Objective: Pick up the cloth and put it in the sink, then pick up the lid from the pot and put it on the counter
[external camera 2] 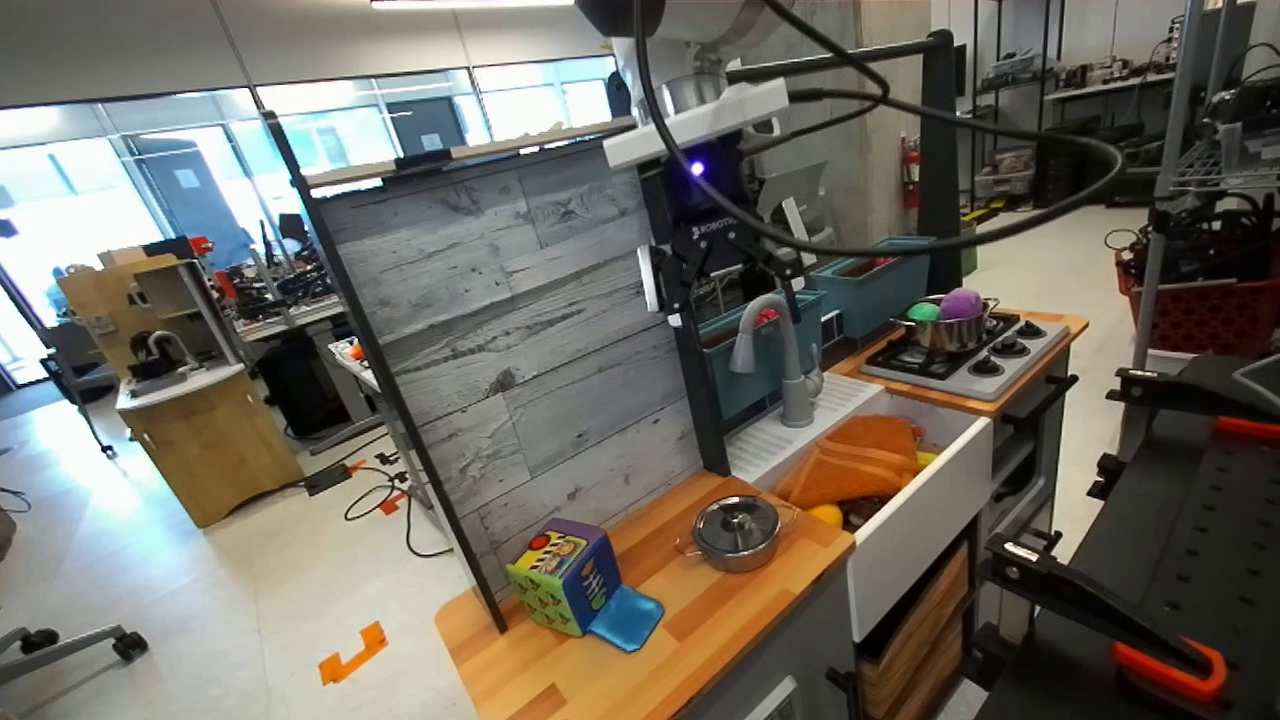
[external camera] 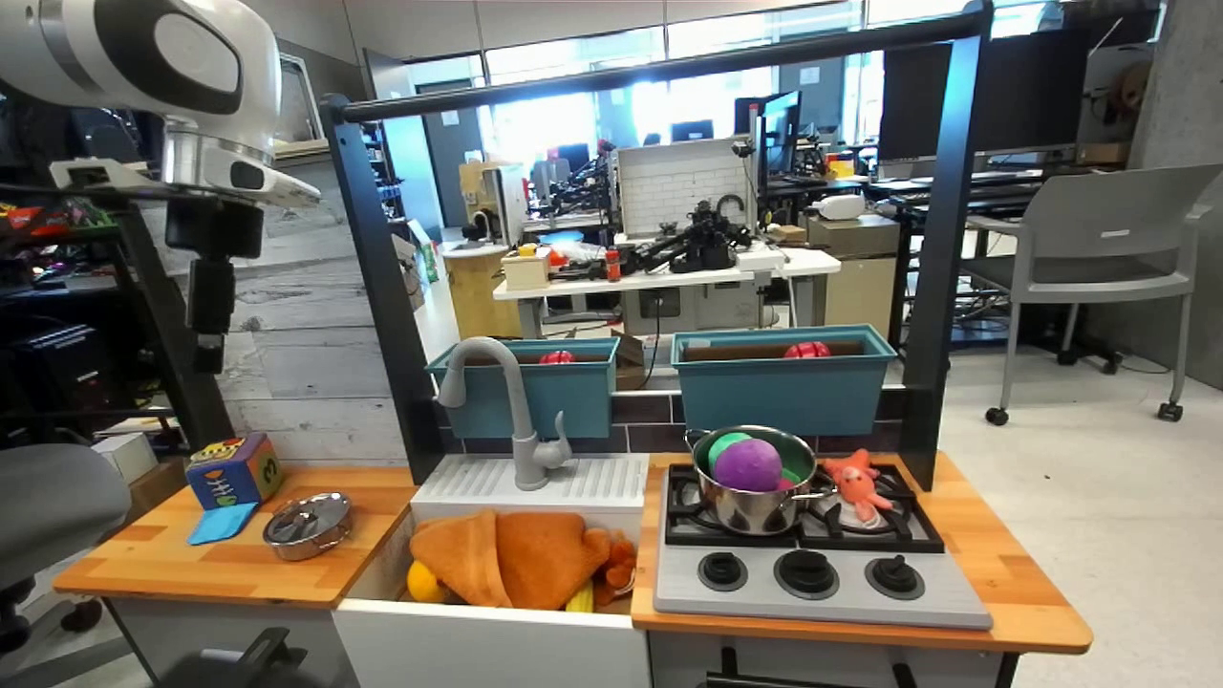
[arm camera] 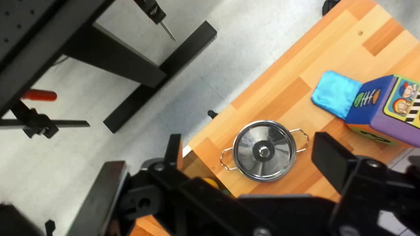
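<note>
Orange cloth (external camera: 540,556) in the sink (external camera: 492,638), lower centre of the frame in an exterior view, bunched over part of the other contents: a round yellow-orange item (external camera: 424,583) at the left edge, a yellow item (external camera: 581,600) and an orange plush toy (external camera: 619,564) toward the right. On the worktop (external camera: 191,573) at lower left, a lidded pot (external camera: 304,548), contents hidden under the lid (external camera: 308,517); near it, a fabric activity cube (external camera: 237,473). Right of centre, on the stovetop (external camera: 760,602), a steel pot (external camera: 740,508) with a purple ball (external camera: 748,465) and a green ball (external camera: 723,443) inside; just beside, a coral plush toy (external camera: 858,481). Mid-frame, two teal planters (external camera: 783,392), with a red item (external camera: 808,350) in each. Across the lower half of the wrist view, the Robotiq gripper (arm camera: 246,144), with jaws spread wide and the lid visible through the gap; in both exterior views, well above the worktop.
</note>
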Available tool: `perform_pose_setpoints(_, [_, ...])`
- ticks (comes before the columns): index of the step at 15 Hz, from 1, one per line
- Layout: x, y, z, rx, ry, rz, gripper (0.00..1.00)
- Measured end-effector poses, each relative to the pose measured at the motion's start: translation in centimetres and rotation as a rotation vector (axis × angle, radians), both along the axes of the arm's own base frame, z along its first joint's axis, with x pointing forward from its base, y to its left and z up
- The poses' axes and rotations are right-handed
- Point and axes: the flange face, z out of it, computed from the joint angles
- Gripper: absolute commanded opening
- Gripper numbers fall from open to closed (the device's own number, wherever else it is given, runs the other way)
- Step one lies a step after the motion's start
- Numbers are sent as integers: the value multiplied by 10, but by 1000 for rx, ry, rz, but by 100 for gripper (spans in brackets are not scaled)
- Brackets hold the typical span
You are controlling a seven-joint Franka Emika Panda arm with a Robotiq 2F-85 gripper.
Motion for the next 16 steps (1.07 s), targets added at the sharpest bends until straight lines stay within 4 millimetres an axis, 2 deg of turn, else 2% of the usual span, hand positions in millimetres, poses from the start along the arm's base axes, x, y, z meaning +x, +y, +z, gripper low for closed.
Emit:
perform_pose_setpoints(10, [38, 51, -63, -116, -196, 382, 100])
perform_pose_setpoints(16, [27, 70, -96, -30, -193, 661, 100])
